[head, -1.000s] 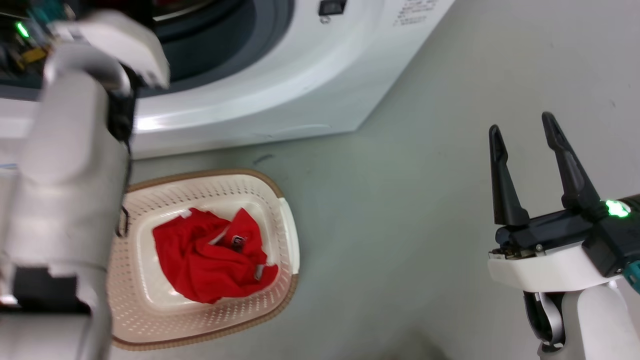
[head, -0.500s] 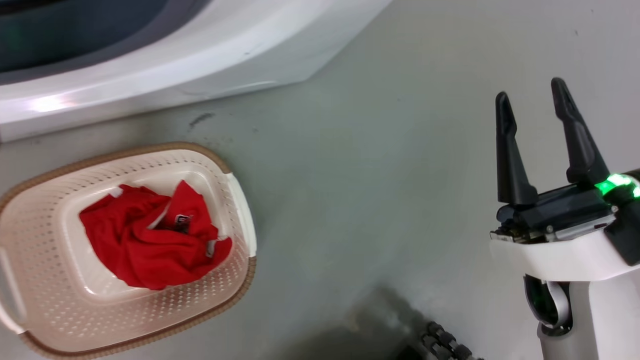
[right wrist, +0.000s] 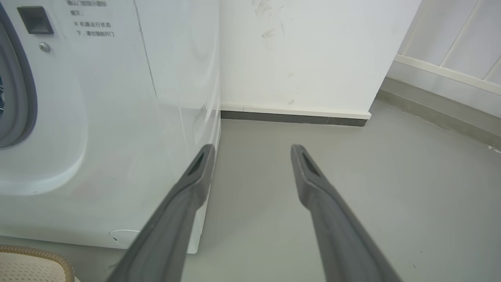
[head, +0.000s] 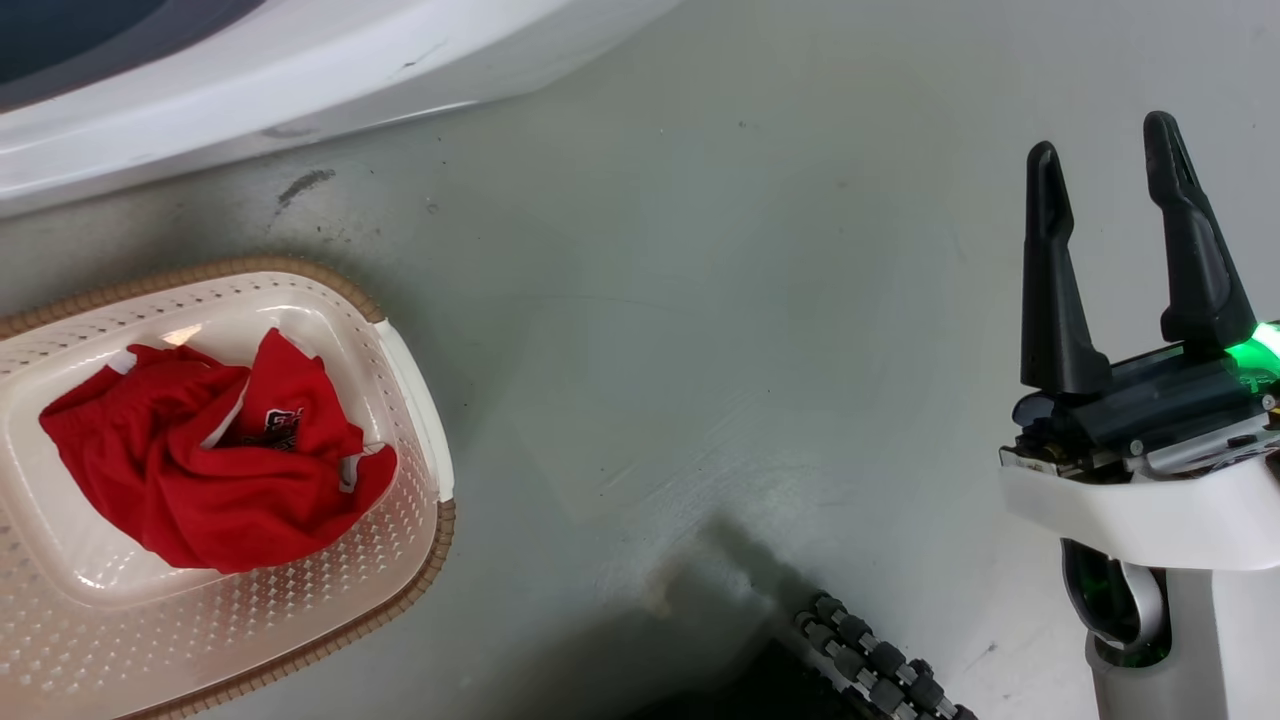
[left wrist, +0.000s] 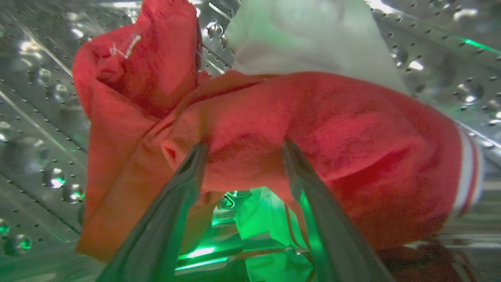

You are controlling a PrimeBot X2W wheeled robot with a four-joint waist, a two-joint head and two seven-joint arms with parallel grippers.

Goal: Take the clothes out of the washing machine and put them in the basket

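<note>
Left tool (left wrist: 242, 150) is deep in the steel drum (left wrist: 35, 117), its two fingers spread wide. The tips sit right at a striped red garment (left wrist: 352, 149). Do they touch the cloth? Can't tell from here, but nothing is pinched between them. The garment is bunched up against the perforated wall, with white stripes showing at its right end. Its lower folds drop out of sight behind the fingers. Green light washes over everything below it. Behind it sits a pale shape (left wrist: 305, 39), too blurred to make out.

Over on the right, the right tool (head: 1100, 135) hangs above the bare grey floor (head: 700, 350), fingers wide apart and holding nothing.

The basket (head: 420, 400) sits on the floor at lower left, cut off by the frame's left and bottom edges. Inside lies a crumpled red garment (head: 200, 480), a small dark printed patch facing up, its print too small to read.

The washing machine (head: 250, 90) shows just a strip of its white front along the top left. From the right wrist, more of its front is in view. A dark ribbed part (head: 875, 665) pokes in at the bottom edge, mostly cut off.
</note>
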